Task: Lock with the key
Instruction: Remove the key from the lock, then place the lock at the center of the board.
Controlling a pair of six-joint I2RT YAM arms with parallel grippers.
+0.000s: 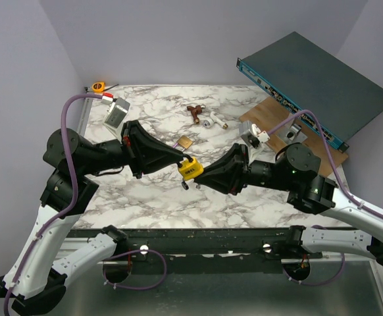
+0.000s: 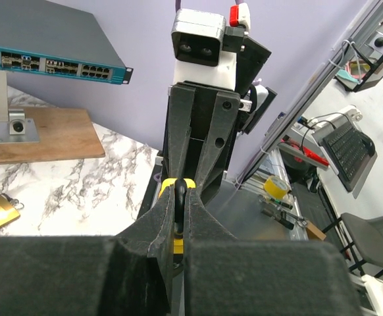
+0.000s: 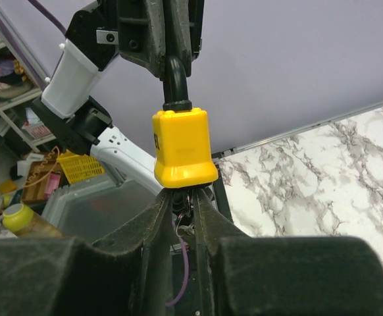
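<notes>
A small yellow padlock (image 1: 190, 169) with a black shackle hangs in the air between the two arms, above the middle of the marble table (image 1: 152, 197). My left gripper (image 1: 182, 160) is shut on the shackle (image 2: 179, 197), and only slivers of the padlock's yellow body (image 2: 168, 187) show past its fingers. From the other side, my right gripper (image 1: 197, 178) meets the underside of the padlock (image 3: 183, 146). The key (image 3: 185, 199) sits in that underside between the right gripper's (image 3: 182, 196) narrow jaws, its ring hanging below. The spare key on the ring (image 1: 185, 186) dangles under the padlock.
A brass padlock (image 1: 186, 142) lies flat on the marble behind the grippers. Brown and white fittings (image 1: 203, 117) lie further back. A teal network switch (image 1: 316, 82) rests on metal stands over a wooden board (image 1: 265, 113) at the back right. An orange tape measure (image 1: 99, 86) sits in the back left corner.
</notes>
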